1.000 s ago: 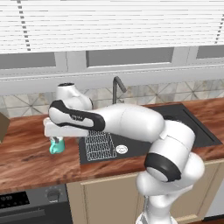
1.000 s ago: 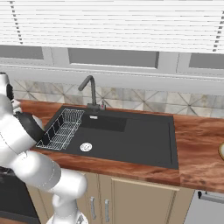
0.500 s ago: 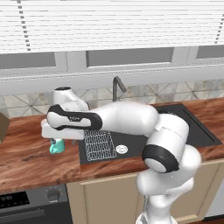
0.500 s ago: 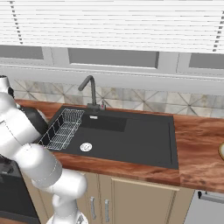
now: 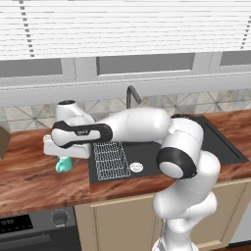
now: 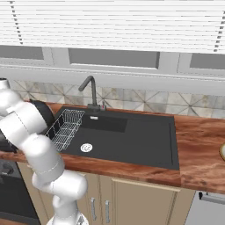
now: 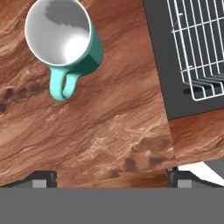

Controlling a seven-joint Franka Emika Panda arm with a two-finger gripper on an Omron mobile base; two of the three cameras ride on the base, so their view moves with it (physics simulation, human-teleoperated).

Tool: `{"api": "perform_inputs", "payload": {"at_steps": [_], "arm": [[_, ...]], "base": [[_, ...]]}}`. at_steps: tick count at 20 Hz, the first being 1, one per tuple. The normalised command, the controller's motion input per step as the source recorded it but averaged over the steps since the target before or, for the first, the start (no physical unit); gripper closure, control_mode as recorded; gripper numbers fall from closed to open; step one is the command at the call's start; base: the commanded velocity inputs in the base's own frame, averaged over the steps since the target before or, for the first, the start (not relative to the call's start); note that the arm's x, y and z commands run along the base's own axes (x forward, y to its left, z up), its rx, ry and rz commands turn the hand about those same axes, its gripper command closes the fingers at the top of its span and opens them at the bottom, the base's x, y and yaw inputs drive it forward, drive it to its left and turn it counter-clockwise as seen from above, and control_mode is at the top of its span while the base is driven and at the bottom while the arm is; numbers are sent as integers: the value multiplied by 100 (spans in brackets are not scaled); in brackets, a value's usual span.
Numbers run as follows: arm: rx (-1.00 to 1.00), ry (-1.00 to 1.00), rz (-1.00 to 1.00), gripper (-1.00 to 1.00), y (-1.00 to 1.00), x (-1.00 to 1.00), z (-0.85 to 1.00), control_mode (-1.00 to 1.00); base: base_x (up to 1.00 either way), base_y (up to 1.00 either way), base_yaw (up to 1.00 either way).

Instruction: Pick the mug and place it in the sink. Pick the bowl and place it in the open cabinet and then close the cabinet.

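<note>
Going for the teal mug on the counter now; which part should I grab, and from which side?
Grip the mug by its rim wall, coming straight down from above. It stands upright on the wooden counter with its mouth open to the hand camera, so one finger can likely go inside and one outside. Pick the wall away from the handle, which sticks out sideways. The gripper is open.

A long counter (image 5: 39, 176) of reddish-brown wood grain runs under the window. A black sink (image 6: 132, 138) is set into it, with a white wire rack (image 6: 66, 127) at the basin's left end. On the wood just left of the sink stands a teal mug (image 7: 65, 41), upright, its handle (image 7: 61, 87) turned away from the basin.
</note>
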Motion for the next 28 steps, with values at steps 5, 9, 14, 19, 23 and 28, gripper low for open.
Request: {"api": "perform_inputs", "payload": {"at_steps": [5, 9, 14, 19, 23, 28], "arm": [[0, 0, -4, -100, 7, 19, -12, -100], [0, 0, -2, -100, 12, 19, -17, -100], [-1, 0, 0, -100, 14, 9, -18, -100], [0, -1, 0, -100, 12, 5, -14, -100], [0, -2, -1, -100, 2, 10, -15, -100], [0, -1, -1, -100, 2, 18, -22, -100]], "base": [[0, 0, 0], [0, 0, 0], [0, 0, 0], [0, 0, 0], [0, 0, 0], [0, 0, 0]]}}
